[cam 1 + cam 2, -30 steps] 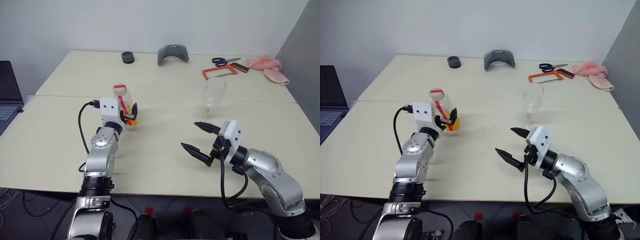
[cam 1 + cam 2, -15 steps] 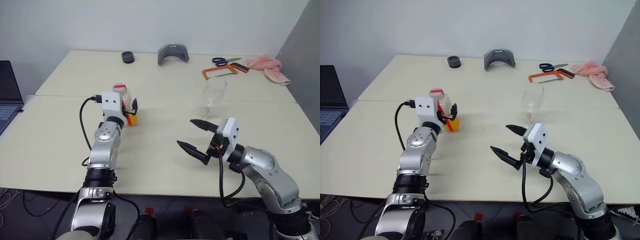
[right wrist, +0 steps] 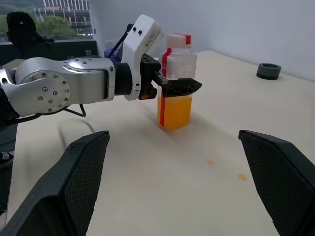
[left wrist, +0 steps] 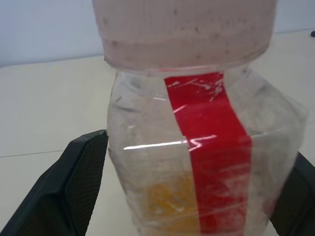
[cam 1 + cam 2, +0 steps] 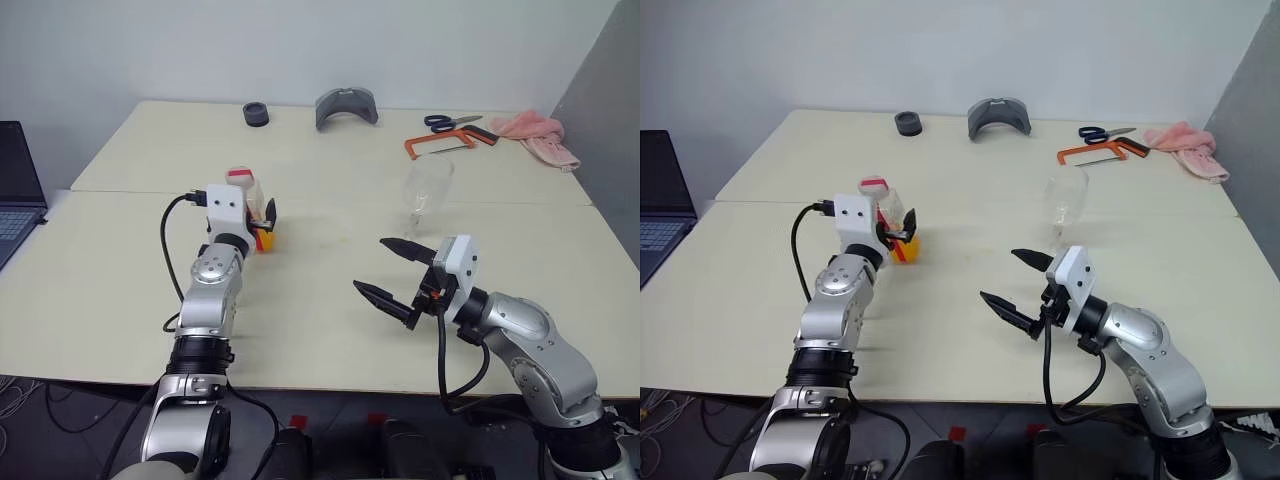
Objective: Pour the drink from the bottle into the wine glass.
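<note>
On the table [image 5: 300,300], left tool [image 3: 172,83] straddles bottle [image 3: 175,93].

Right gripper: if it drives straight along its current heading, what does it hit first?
Probably the small clear plastic bottle with orange drink, which the left gripper brackets with open fingers. The right gripper is open; bare table lies between. Depth unclear.

Your cream table [image 5: 300,320] carries the bottle [image 5: 252,205] left of centre, the wine glass [image 5: 424,195] right, and scissors [image 5: 450,122], a saw [image 5: 450,143] and a pink cloth [image 5: 540,135] upper right.
</note>
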Robot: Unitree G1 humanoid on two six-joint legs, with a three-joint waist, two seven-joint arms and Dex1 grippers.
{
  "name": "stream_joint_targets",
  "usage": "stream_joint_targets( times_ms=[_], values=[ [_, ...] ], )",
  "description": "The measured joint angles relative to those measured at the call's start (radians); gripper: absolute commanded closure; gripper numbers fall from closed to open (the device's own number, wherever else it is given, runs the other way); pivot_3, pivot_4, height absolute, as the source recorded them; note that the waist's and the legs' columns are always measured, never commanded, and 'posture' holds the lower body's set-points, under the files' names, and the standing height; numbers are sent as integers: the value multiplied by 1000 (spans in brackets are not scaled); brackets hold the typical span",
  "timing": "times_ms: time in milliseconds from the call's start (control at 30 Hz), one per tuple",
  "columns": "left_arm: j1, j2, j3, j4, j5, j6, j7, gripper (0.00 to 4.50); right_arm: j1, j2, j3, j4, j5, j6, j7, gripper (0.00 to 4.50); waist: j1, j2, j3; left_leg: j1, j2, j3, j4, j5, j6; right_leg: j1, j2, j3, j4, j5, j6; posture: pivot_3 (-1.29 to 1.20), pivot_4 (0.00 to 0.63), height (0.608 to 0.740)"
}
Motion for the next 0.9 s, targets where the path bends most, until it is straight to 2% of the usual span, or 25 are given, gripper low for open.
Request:
stream_joint_targets(
  times_ms=[833, 900],
  values=[
    [-38, 0, 0, -59, 12, 76, 25, 23, 0, -3, 0, 1, -16, 0, 15, 0, 0, 0, 0, 0, 0, 0, 0, 0, 0, 0, 0, 0, 0, 0, 0, 0, 150, 740],
    [-38, 0, 0, -64, 14, 77, 25, 419, 0, -3, 0, 1, -16, 0, 17, 0, 0, 0, 0, 0, 0, 0, 0, 0, 0, 0, 0, 0, 0, 0, 0, 0, 150, 740]
  ],
)
